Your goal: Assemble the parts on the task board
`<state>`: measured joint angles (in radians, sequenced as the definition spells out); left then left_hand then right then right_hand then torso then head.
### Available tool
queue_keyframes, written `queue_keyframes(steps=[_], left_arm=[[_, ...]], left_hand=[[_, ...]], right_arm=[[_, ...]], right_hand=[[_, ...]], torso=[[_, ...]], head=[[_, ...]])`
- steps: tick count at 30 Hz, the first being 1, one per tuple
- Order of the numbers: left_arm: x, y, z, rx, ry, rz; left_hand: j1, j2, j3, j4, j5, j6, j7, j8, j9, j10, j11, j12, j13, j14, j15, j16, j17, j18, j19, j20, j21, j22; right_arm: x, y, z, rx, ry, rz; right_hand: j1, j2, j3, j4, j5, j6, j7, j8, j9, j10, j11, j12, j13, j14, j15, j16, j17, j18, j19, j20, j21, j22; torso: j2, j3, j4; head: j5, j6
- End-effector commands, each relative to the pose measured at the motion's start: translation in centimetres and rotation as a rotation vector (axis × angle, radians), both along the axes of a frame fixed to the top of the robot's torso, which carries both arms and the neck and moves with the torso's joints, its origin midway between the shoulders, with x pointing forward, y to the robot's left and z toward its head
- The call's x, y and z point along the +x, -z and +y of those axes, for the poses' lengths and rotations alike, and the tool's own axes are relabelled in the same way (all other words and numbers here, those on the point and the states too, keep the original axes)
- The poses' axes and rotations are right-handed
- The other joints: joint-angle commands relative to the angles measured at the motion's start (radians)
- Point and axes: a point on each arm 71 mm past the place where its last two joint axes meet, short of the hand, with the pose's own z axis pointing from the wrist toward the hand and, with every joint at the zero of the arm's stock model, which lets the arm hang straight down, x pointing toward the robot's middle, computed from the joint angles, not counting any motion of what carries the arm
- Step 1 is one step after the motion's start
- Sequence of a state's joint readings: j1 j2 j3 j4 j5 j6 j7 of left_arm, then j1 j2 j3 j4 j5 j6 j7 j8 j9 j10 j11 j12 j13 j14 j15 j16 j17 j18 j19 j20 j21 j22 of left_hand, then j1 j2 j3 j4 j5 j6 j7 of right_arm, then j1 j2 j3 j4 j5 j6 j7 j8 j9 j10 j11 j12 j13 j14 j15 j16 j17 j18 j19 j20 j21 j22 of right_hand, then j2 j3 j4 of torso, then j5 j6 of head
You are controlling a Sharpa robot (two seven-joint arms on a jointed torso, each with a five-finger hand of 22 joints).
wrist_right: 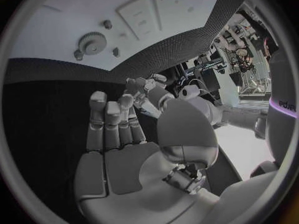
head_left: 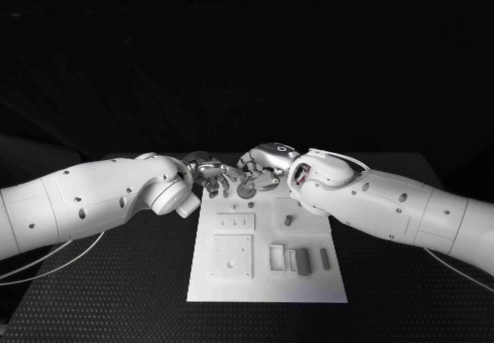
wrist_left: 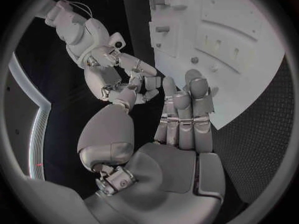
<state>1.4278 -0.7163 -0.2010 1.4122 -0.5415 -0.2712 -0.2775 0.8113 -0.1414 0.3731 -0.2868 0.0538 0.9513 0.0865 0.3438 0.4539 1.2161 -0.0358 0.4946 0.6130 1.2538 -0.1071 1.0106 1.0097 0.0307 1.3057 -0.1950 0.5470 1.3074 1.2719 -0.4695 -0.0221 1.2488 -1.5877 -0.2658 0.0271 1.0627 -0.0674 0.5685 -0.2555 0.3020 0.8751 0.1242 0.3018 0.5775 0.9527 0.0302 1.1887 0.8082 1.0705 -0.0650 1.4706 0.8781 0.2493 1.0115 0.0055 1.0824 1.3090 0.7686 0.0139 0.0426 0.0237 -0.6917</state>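
Note:
The white task board point(head_left: 309, 286) lies in the middle of the black table. Both hands hover close together over its far end. My left hand point(head_left: 212, 176) has its fingers point(wrist_left: 187, 109) stretched out side by side and holds nothing. My right hand point(head_left: 263, 166) is likewise bare, its fingers point(wrist_right: 112, 122) extended with an empty palm. A grey gear point(head_left: 247, 191) point(wrist_right: 92, 43) lies flat on the board just below the two hands. A short grey peg point(head_left: 289, 219) stands further along the board. Two grey bar-shaped parts point(head_left: 300, 260) lie at the near right of the board.
Raised white blocks with slots point(head_left: 233, 222) and a square plate point(head_left: 233, 256) sit on the board's left half. Small studs point(wrist_right: 116, 51) stand near the gear. The white forearms point(head_left: 93, 204) point(head_left: 401, 207) flank the board on both sides.

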Motion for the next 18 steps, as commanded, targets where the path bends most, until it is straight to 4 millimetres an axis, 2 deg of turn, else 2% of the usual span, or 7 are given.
queue_keyframes(steps=[1, 7, 13, 18], left_arm=[[-0.03, -0.06, -0.23, 0.002, 0.017, 0.0], [-0.08, -0.02, -0.43, 0.004, 0.027, 0.007], [-0.05, 0.03, -0.53, 0.008, 0.029, 0.014], [-0.01, 0.05, -0.63, 0.01, 0.026, 0.016]], left_hand=[[0.01, 0.003, 0.005, 0.0, -0.005, 0.052, 0.021, 0.005, 0.002, -0.042, 0.037, 0.004, -0.002, -0.005, -0.001, 0.006, -0.003, 0.084, -0.005, -0.001, 0.005, 0.024], [0.019, 0.014, 0.009, 0.0, -0.005, 0.061, 0.018, 0.008, 0.003, -0.034, 0.034, 0.006, -0.005, -0.006, -0.004, 0.011, -0.009, 0.082, -0.007, -0.003, 0.009, 0.024], [0.021, 0.021, 0.005, 0.0, -0.005, 0.094, 0.004, 0.021, 0.008, 0.001, 0.021, 0.023, -0.006, 0.006, -0.017, 0.032, -0.019, 0.08, 0.003, -0.011, 0.024, 0.024], [0.028, 0.028, 0.005, -0.002, -0.005, 0.101, 0.0, 0.023, 0.009, 0.006, 0.017, 0.026, -0.006, 0.01, -0.021, 0.04, -0.023, 0.08, 0.007, -0.015, 0.031, 0.024]], right_arm=[[0.17, 0.29, 0.08, -0.024, 0.008, 0.005], [0.2, 0.45, 0.4, -0.027, 0.008, 0.008], [0.16, 0.5, 0.59, -0.028, 0.006, 0.009], [0.1, 0.46, 0.76, -0.027, 0.003, 0.007]], right_hand=[[-0.001, -0.003, 0.0, 0.006, 0.001, 0.022, 0.016, 0.002, 0.001, 0.004, -0.001, 0.002, -0.001, 0.0, -0.009, 0.006, -0.001, 0.012, 0.005, -0.005, 0.003, 0.011], [0.0, -0.002, 0.0, 0.006, 0.001, 0.023, 0.016, 0.002, 0.001, 0.005, -0.001, 0.002, -0.002, 0.001, -0.009, 0.006, -0.002, 0.012, 0.005, -0.005, 0.003, 0.01], [-0.001, -0.001, 0.0, 0.006, 0.001, 0.023, 0.015, 0.002, 0.001, 0.005, -0.001, 0.002, -0.002, 0.001, -0.009, 0.006, -0.002, 0.012, 0.005, -0.005, 0.003, 0.01], [-0.001, -0.001, 0.0, 0.006, 0.001, 0.023, 0.015, 0.002, 0.001, 0.005, -0.001, 0.002, -0.002, 0.001, -0.01, 0.006, -0.002, 0.012, 0.006, -0.006, 0.003, 0.01]], torso=[[0.0, -0.0006, 0.0004], [0.0, -0.0002, 0.0002], [0.0, 0.0003, -0.0008], [0.0, -0.0001, -0.0004]], head=[[0.0, 0.0], [0.0, -0.001], [0.0, -0.001], [0.0, -0.002]])
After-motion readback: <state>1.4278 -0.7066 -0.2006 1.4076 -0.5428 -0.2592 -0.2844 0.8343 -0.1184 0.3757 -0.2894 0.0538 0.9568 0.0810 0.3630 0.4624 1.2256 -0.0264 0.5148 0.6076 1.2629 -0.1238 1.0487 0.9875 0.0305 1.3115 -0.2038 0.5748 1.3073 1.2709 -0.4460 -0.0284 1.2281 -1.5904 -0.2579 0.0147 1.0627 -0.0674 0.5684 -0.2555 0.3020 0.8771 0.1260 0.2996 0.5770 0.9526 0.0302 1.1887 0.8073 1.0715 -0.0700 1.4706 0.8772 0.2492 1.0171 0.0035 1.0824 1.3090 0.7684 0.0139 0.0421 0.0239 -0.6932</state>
